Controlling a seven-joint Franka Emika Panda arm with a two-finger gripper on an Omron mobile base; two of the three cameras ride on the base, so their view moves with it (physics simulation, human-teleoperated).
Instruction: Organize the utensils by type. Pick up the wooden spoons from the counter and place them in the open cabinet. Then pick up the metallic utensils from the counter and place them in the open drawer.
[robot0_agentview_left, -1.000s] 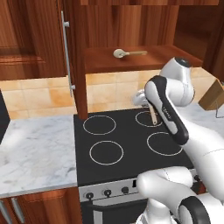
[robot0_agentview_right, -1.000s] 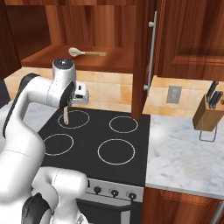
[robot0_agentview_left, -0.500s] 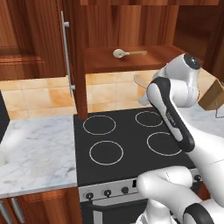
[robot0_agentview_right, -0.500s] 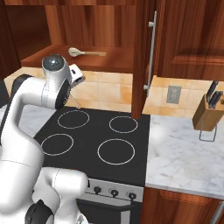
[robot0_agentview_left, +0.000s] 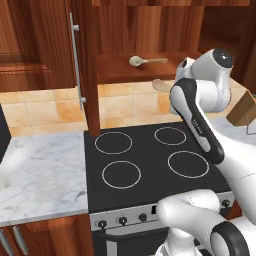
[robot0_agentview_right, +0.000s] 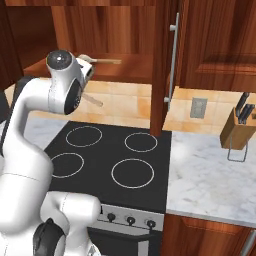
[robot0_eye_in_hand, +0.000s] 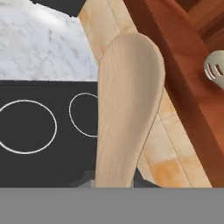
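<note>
gripper (robot0_agentview_right: 86, 85) clenched on spoon (robot0_eye_in_hand: 127, 105), raised over stove (robot0_agentview_left: 150, 155), just below cabinet (robot0_agentview_left: 150, 67) shelf; second spoon (robot0_agentview_left: 146, 61) lies on shelf at 12 o'clock.

Held wooden spoon (robot0_eye_in_hand: 127, 109) — handle visible.

Matt pale wooden spoon (robot0_eye_in_hand: 127, 109); glossy reddish wood cabinet (robot0_eye_in_hand: 175, 57).

One spoon (robot0_agentview_left: 146, 61) on cabinet shelf (robot0_agentview_left: 120, 70), 12 o'clock above stove (robot0_agentview_left: 150, 160); second spoon (robot0_eye_in_hand: 127, 105) just below shelf; knife block (robot0_agentview_right: 239, 131) at 3 o'clock.
</note>
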